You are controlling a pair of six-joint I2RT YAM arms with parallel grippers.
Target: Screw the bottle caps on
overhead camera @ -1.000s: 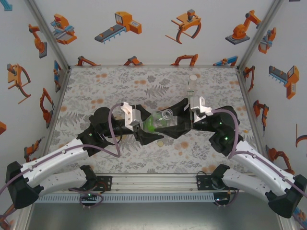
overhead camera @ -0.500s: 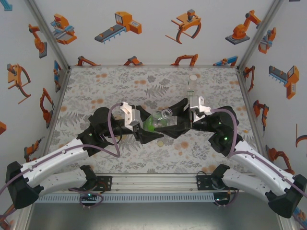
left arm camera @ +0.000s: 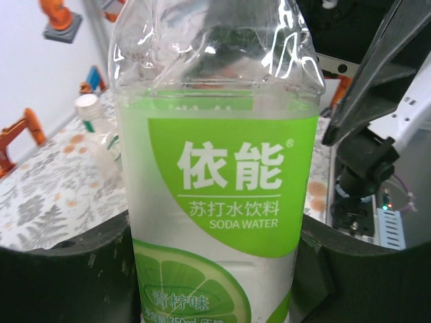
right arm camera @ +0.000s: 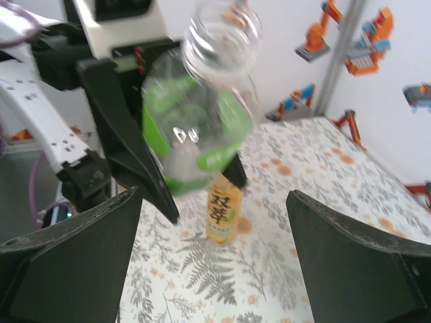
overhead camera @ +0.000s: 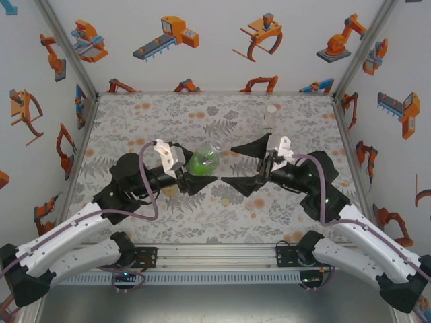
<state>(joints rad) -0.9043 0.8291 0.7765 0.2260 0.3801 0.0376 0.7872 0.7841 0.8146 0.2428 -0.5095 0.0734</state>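
My left gripper (overhead camera: 199, 169) is shut on the short green-tinted bottle (overhead camera: 203, 161), its black fingers (left arm camera: 60, 276) pressing both sides of the green soda-water label (left arm camera: 222, 168). The bottle's neck (right arm camera: 222, 32) is open, with no cap on it, and tilts toward the right arm. My right gripper (overhead camera: 227, 165) stands open just right of the bottle, nothing between its fingers (right arm camera: 67, 259). A yellowish cap (overhead camera: 225, 201) lies on the mat in front of them. The amber-yellow bottle (right arm camera: 223, 212) stands on the mat under my left gripper. The slim colourless bottle (overhead camera: 271, 118) stands at the back, white cap on.
The fern-printed mat (overhead camera: 135, 121) covers the table, with printed orange dots. Walls with robot pictures close in the back and both sides. Aluminium posts (overhead camera: 67, 47) run up the corners. The rail with the arm bases (overhead camera: 215, 254) lies at the near edge.
My right gripper has opened and let go of the green bottle, drawing back a little to the right. My left gripper has closed on the bottle and pulled it to the left.
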